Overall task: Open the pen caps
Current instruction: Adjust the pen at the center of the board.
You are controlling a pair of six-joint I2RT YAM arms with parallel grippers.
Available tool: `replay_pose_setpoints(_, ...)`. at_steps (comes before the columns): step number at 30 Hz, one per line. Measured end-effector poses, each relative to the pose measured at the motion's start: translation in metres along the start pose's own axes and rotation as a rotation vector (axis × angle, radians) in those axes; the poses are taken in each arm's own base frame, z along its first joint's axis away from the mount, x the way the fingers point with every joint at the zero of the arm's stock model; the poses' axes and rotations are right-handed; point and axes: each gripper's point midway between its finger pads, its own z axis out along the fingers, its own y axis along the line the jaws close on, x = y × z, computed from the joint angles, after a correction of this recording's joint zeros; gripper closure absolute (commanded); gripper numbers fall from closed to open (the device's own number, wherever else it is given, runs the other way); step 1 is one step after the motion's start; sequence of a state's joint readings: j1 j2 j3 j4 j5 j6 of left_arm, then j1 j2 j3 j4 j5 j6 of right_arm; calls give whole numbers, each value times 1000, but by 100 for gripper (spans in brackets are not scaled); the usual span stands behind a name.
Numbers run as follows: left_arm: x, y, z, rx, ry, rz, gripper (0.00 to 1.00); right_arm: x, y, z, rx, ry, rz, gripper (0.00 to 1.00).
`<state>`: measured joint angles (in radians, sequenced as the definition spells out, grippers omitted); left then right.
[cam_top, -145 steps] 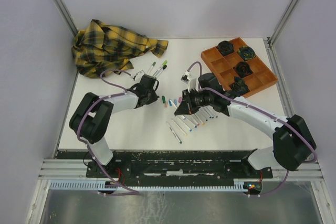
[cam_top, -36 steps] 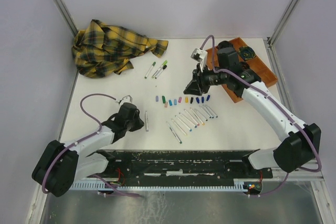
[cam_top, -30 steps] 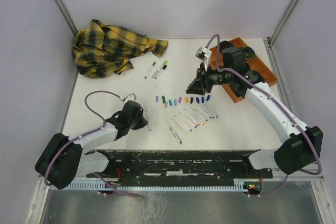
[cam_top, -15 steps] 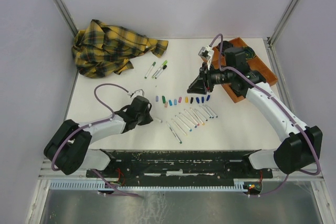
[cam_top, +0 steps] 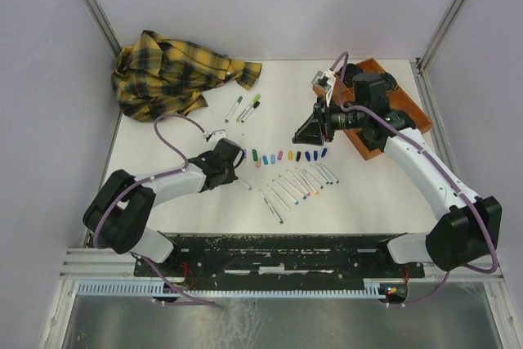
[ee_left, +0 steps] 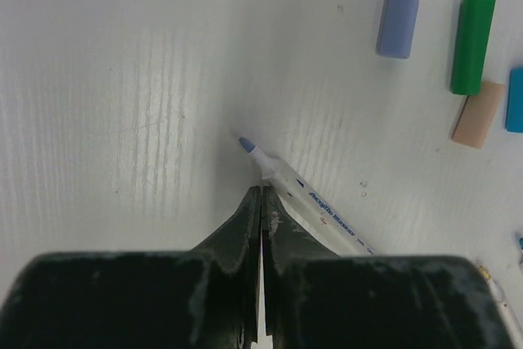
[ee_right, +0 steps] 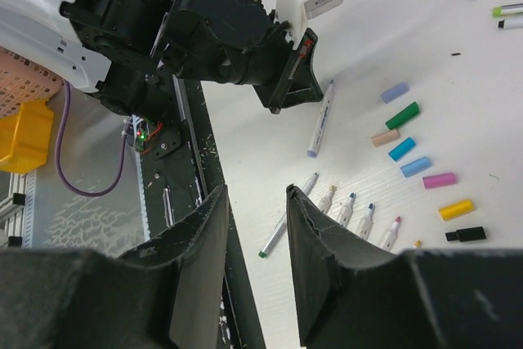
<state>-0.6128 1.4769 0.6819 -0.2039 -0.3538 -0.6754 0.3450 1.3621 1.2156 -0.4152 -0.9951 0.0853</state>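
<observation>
A row of small coloured pen caps (cam_top: 282, 155) lies mid-table; the left wrist view shows its lavender cap (ee_left: 399, 6), green cap (ee_left: 472, 42) and tan cap (ee_left: 479, 114). Several uncapped white pens (cam_top: 296, 185) lie fanned in front of them. My left gripper (cam_top: 236, 174) is low on the table just left of the row. It is shut (ee_left: 261, 192) with nothing between its fingers, and a white pen with a lavender tip (ee_left: 315, 210) lies against its right finger. My right gripper (cam_top: 304, 134) hangs open (ee_right: 257, 198) and empty above the row's right end.
A yellow plaid cloth (cam_top: 176, 71) is bunched at the back left. Three capped pens (cam_top: 245, 108) lie in front of it. An orange tray (cam_top: 411, 124) with dark round objects sits at the back right, under the right arm. A black rail (cam_top: 278, 247) runs along the near edge.
My left arm swept from the near left up and right toward the cap row, shut throughout. The lavender-tipped pen moved right with it. My right gripper rose toward the tray.
</observation>
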Motion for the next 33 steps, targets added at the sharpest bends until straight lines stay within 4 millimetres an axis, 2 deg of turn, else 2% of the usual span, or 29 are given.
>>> replay_pose_setpoints(10, -24, -25, 7, 40, -13, 50, 92, -3, 0, -4, -3, -14, -1, 58)
replay_pose_setpoints(13, -29, -29, 6, 53, -25, 68, 86, -4, 0, -6, 0, -19, -3, 58)
replay_pose_setpoints(16, -37, -31, 3, 69, -44, 100, 72, -5, -1, -7, 3, -23, -3, 58)
replay_pose_setpoints(18, -48, -33, -1, 80, -71, 123, 64, -5, -2, -8, 5, -24, -3, 58)
replay_pose_setpoints(20, -66, -35, -6, 90, -109, 130, 57, -5, -2, -8, 4, -23, -2, 58)
replay_pose_setpoints(22, -95, -37, -10, 98, -170, 124, 47, -5, -2, -8, 2, -23, -4, 58)
replay_pose_setpoints(26, -156, -26, -7, 82, -260, 84, 43, -4, -3, -9, 5, -24, -3, 58)
replay_pose_setpoints(28, -191, -20, 7, 66, -271, 72, 39, -4, -4, -9, 8, -25, -5, 58)
replay_pose_setpoints(30, -212, -18, 24, 66, -269, 82, 38, -4, -5, -10, 10, -26, -7, 57)
replay_pose_setpoints(33, -221, -11, 50, 53, -222, 129, 37, -4, -7, -11, 14, -28, -9, 57)
